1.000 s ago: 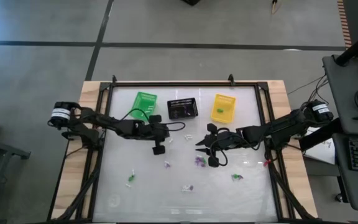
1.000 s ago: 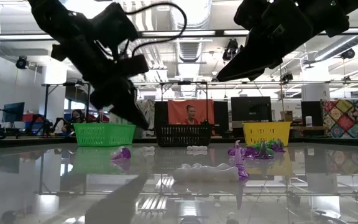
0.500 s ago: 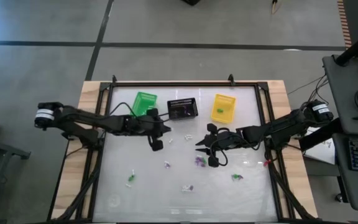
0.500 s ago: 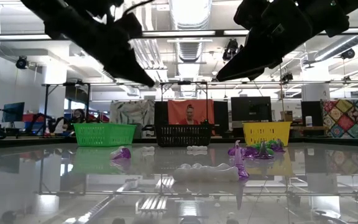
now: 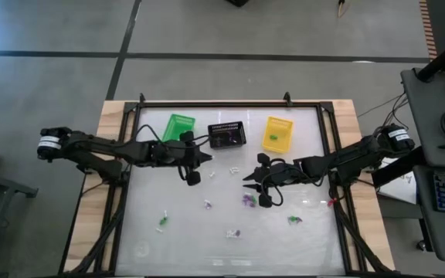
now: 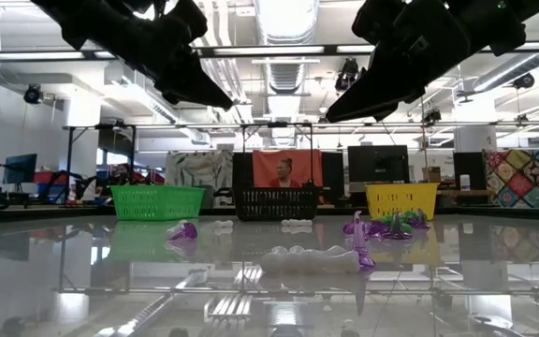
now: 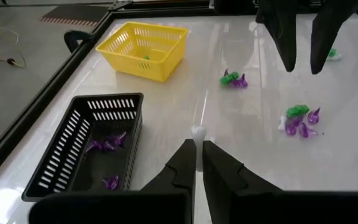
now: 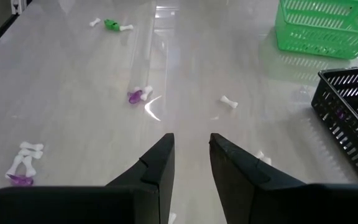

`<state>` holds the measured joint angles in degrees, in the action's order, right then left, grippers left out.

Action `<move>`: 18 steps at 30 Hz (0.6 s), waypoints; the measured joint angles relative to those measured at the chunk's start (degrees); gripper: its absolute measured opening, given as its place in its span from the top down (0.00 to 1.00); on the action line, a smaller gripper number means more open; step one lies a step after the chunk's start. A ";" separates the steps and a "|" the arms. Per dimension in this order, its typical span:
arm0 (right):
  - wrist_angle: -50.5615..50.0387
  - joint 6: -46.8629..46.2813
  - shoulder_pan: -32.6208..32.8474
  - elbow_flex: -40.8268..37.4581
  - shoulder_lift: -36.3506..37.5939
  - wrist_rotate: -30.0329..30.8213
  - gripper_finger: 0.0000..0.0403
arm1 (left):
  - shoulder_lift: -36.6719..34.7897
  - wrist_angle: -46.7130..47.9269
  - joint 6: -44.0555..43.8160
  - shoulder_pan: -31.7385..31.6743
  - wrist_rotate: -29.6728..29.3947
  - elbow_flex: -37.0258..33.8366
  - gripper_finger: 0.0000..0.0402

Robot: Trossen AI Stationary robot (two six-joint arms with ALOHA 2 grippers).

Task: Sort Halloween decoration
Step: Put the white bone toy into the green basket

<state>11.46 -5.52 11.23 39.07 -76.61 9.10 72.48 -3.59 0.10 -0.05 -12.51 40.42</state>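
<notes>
Still loose, most of the Halloween decoration (image 5: pixel 247 200) lies scattered on the bench (image 5: pixel 307 232): purple and green pieces just below the right end effector (image 5: pixel 255 181), white ones near the left end effector (image 5: pixel 195 164). Some trinkets already sit in the black basket (image 7: pixel 79 149) and yellow basket (image 7: pixel 143 50), so sorting looks partly done. Both end effectors hover, the left nearly clenched on a small white piece, the right empty and slightly parted.

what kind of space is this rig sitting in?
Likely an open robotics lab or workshop: exposed ceiling ducting, monitors on benches behind the table, and a person seated beyond the black basket.
</notes>
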 joint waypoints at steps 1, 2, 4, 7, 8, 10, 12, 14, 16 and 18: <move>0.00 0.00 0.01 0.01 0.01 0.00 0.76 | -0.04 -0.08 0.00 0.00 0.00 0.00 1.00; 0.00 0.00 0.00 0.01 0.01 0.00 0.76 | -0.04 -0.16 0.00 0.00 0.00 0.00 1.00; 0.00 0.02 0.00 0.01 0.02 0.00 0.76 | -0.04 -0.16 0.00 0.00 0.00 0.00 1.00; 0.00 0.00 0.02 0.00 0.02 0.00 0.76 | -0.04 -0.32 -0.13 0.00 0.00 0.00 1.00; 0.00 0.00 0.00 0.02 0.02 0.00 0.76 | -0.04 -0.32 -0.20 0.00 0.02 0.00 1.00; 0.00 0.00 0.02 0.00 0.01 0.00 0.76 | -0.04 -0.34 -0.20 0.00 0.02 0.00 1.00; 0.00 0.00 0.02 0.01 0.02 0.00 0.76 | -0.04 -0.34 -0.22 0.00 0.02 0.00 1.00; 0.00 0.04 -0.01 0.02 -0.01 0.00 0.76 | -0.04 -0.34 -0.22 0.00 0.02 0.00 1.00; 0.00 0.04 0.00 0.00 0.00 0.00 0.76 | -0.04 -0.34 -0.42 0.00 0.02 0.00 1.00; 0.00 0.02 -0.01 0.00 0.01 0.00 0.76 | -0.04 -0.34 -0.65 0.00 0.02 0.00 1.00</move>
<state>11.46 -5.50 11.22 39.07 -76.60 9.10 72.44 -3.92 -0.55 -0.05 -12.49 40.42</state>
